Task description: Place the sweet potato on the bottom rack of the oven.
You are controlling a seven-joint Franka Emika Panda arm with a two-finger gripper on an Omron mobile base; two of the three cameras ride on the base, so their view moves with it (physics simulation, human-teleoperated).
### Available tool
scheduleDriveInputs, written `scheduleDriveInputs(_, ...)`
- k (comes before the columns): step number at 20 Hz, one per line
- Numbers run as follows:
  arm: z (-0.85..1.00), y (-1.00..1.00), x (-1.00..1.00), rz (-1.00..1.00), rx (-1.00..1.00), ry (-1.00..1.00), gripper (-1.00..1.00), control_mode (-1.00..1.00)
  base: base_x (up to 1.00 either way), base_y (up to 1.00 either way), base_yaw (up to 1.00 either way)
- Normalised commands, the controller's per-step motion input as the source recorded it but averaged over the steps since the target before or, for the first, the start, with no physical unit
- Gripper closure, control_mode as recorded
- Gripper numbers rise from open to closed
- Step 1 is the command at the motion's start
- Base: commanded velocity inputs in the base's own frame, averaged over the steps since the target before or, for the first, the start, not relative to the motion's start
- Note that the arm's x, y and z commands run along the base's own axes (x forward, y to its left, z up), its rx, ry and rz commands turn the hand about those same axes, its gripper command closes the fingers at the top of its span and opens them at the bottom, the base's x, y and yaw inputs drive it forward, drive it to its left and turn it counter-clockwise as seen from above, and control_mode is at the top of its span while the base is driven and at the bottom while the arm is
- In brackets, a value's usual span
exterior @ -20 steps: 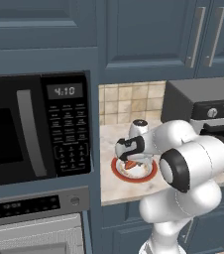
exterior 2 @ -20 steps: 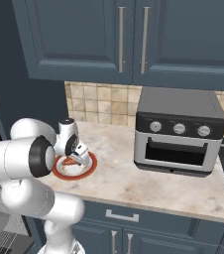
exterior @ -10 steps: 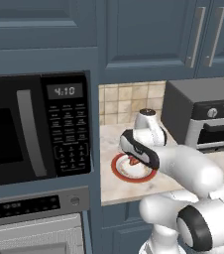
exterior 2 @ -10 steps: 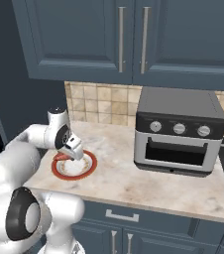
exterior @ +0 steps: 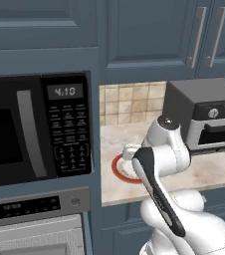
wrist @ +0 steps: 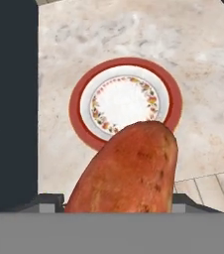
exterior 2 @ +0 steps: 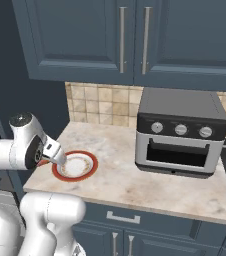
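Holding the sweet potato (wrist: 129, 171) up high.
Jaws grip it above the red-rimmed plate (wrist: 125, 104) on the bench (exterior 2: 135, 175).

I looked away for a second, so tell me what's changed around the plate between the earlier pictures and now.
The gripper has lifted off the plate and drawn back toward the robot, carrying the sweet potato clamped between its fingers; the hand view shows the potato hanging above the now bare plate. The arm has swung its elbow round as it rose. The plate, the toaster oven, the microwave and the base stayed put.
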Motion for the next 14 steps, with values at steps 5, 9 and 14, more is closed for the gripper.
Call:
scheduleDriveInputs(5,0.84,0.47,-1.00,0.19,-0.01,-0.15,1.00,-1.00,0.00,0.00,0.00)
scheduleDriveInputs(9,0.01,0.95,-0.92,0.13,0.00,-0.11,1.00,-1.00,0.00,0.00,0.00)
scheduleDriveInputs(14,-0.28,1.00,-0.96,0.09,0.00,-0.11,1.00,-1.00,0.00,0.00,0.00)
